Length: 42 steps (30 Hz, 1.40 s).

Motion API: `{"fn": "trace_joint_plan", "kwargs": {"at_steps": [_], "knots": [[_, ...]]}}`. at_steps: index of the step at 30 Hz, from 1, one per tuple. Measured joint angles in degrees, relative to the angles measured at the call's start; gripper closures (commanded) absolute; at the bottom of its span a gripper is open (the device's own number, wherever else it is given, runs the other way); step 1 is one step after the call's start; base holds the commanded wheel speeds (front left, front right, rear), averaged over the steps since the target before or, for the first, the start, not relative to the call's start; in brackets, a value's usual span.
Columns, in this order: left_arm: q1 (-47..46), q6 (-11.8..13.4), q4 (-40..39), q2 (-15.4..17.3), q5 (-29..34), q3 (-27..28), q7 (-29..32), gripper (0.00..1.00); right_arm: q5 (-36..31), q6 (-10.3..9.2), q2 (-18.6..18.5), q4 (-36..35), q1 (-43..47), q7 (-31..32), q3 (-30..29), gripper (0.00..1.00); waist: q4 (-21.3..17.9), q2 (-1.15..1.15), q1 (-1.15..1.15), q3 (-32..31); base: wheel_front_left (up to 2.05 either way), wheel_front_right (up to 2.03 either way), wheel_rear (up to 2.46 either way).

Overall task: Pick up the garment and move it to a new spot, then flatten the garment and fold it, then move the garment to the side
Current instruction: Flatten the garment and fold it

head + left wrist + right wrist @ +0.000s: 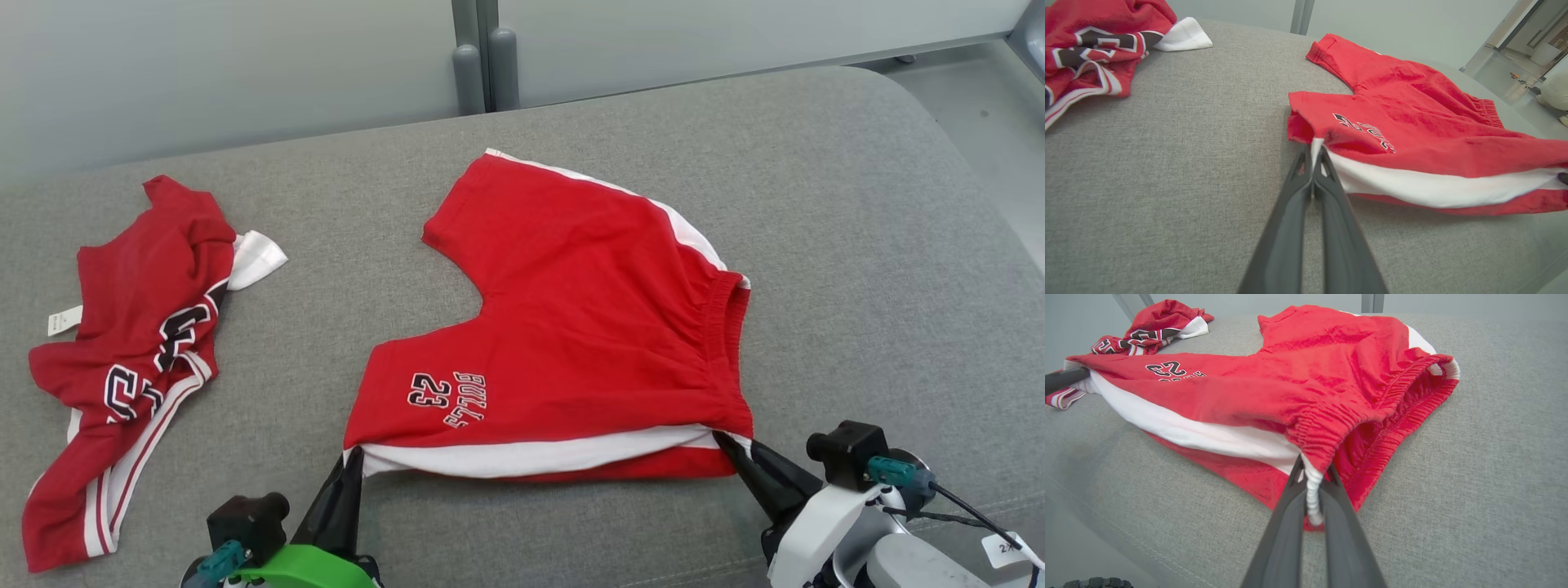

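The garment [571,318] is a pair of red shorts with white side stripes and a "BULLS 23" print, spread on the grey cushion [857,245]. My left gripper [353,459] is shut on the near leg-hem corner; in the left wrist view the garment [1412,134] has its white stripe pinched between that gripper's [1315,150] fingertips. My right gripper [722,439] is shut on the near waistband corner; in the right wrist view the garment [1290,388] has its elastic band bunched between this gripper's [1312,467] fingers. The near edge is lifted slightly off the cushion.
A crumpled red jersey [131,359] with white trim lies at the cushion's left, also seen as a red jersey [1090,41] in the left wrist view. The cushion's front edge [571,572] is close to both grippers. Bare grey fabric lies to the right of the shorts.
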Motion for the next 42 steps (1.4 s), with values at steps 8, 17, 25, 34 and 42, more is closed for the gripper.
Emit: {"fn": "trace_joint_plan", "kwargs": {"at_steps": [8,17,25,34,42], "knots": [[2.1,0.8,-5.1,0.0,-0.3,1.3,-0.9,1.00,0.5,0.00,-1.9,-4.2,0.2,-0.5,-1.2,1.00,0.4,0.00,0.00,-2.5,0.00,0.00,0.00],[4.9,1.1,-13.1,0.3,1.4,-1.1,-1.0,1.00,2.4,0.01,-4.9,-6.7,4.1,-0.5,-1.5,1.00,1.5,0.00,0.00,-4.9,0.00,0.00,0.00],[8.1,2.6,-17.8,0.9,2.1,-2.0,1.1,1.00,3.9,0.01,-5.6,-8.5,4.9,-0.5,-1.8,1.00,2.3,0.00,0.00,-3.9,0.00,0.00,0.00],[3.9,2.0,-16.3,5.9,5.2,-2.3,5.3,1.00,9.6,0.01,-4.0,-8.6,2.9,1.1,0.1,1.00,1.3,0.00,0.00,-1.5,0.00,0.00,0.00],[-11.1,0.7,-13.3,6.2,7.1,-2.3,10.0,1.00,17.2,0.01,-1.1,-7.7,-3.0,1.9,-3.8,1.00,-0.6,0.00,0.00,2.5,0.00,0.00,0.00]]}}
